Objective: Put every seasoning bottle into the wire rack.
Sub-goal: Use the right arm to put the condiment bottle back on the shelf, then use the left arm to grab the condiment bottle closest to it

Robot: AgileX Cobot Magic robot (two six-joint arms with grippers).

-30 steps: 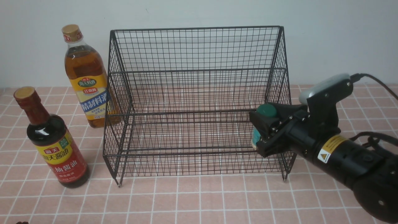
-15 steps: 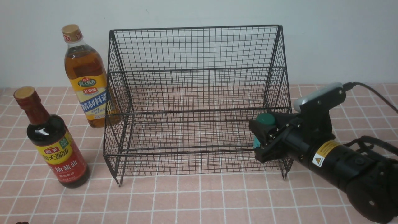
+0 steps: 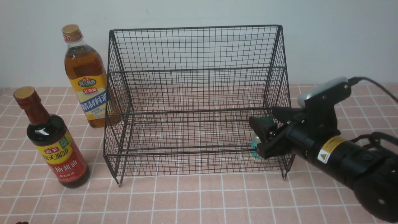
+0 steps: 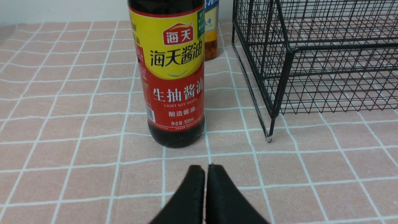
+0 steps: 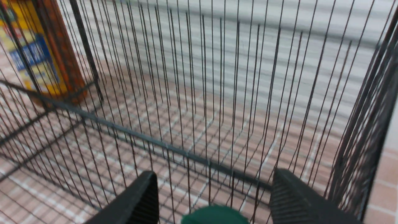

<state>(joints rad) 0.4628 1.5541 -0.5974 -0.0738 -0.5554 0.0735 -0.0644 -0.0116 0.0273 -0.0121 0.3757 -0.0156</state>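
Right gripper's (image 5: pixel 214 186) ribbed jaws flank the round-capped shaker (image 5: pixel 214 217) in wire-mesh rack (image 3: pixel 192 70).

- Right arm (image 3: pixel 348 158): black, cylindrical, bearing a yellow warning label (image 3: pixel 330 148).
- Above the label: grey camera housing (image 3: pixel 323 88), black cable (image 3: pixel 357 79).
- Ahead of the label: black right gripper (image 5: pixel 213 189), ribbed pads (image 5: pixel 284 196).

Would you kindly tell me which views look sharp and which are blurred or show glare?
Front view: sharp, evenly lit, small highlights on the dark soy bottle. Left wrist view: crisp, its label readable. Right wrist view: wire rack and amber bottle smeared with blur.
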